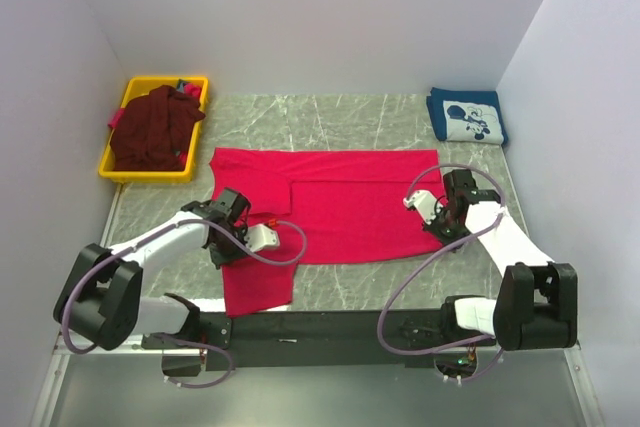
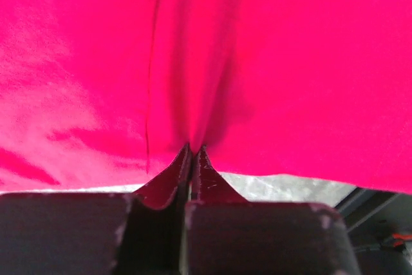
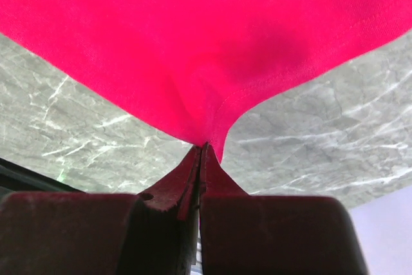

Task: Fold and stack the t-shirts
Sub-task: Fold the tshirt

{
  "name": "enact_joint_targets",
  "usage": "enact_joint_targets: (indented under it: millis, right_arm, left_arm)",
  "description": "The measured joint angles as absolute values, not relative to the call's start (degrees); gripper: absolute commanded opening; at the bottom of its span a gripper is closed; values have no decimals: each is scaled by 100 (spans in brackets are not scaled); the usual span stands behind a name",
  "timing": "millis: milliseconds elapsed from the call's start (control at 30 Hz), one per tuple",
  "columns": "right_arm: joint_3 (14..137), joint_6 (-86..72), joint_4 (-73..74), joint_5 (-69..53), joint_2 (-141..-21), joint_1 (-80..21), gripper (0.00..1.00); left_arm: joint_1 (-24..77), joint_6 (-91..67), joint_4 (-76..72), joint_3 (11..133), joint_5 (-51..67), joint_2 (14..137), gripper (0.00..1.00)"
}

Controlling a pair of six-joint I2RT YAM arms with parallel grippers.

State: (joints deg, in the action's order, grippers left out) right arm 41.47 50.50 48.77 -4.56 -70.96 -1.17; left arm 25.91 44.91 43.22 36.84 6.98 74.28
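1. Though the overhead view shows both arms bent over the crimson-red cloth t-shirt [image 1: 345,202], their fingertips are hidden under the wrists there.
2. Close up, the left gripper [image 2: 192,151] has its jaws pressed together on a puckered fold near the shirt's edge, with a seam running up beside it.
3. The right gripper [image 3: 205,147] pinches the stitched hem, drawing it into a small peak.
4. Only the overhead view takes in the whole scene. The red shirt lies spread mid-table on the grey veined tabletop [image 1: 360,117], with one flap reaching the near edge.
5. A dark maroon t-shirt [image 1: 150,132] lies crumpled in a yellow plastic bin [image 1: 150,176] at far left.
6. A navy t-shirt [image 1: 467,117] with white cartoon print sits folded into a rectangle at far right.
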Motion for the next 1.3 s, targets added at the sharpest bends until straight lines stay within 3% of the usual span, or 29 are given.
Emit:
enact_joint_targets:
  millis: [200,433,1000,1300]
  right_arm:
    - [4123,5159,5006,-521,-6783,-1,0]
    - [4222,5343,5116,-561,-6814,357,0]
    - [6377,5387,5019,-611,-8827,379,0]
    - [7290,5343,4971,-615,-9841,379,0]
  left_arm:
    - [2534,4600,4890,3795,821,7094,1]
    - [1691,4746,5793,5131,1378,7290,1]
    - [731,4757,6073,7478,1925,9220,1]
    - [620,4751,5944,8001,1925,10075,1]
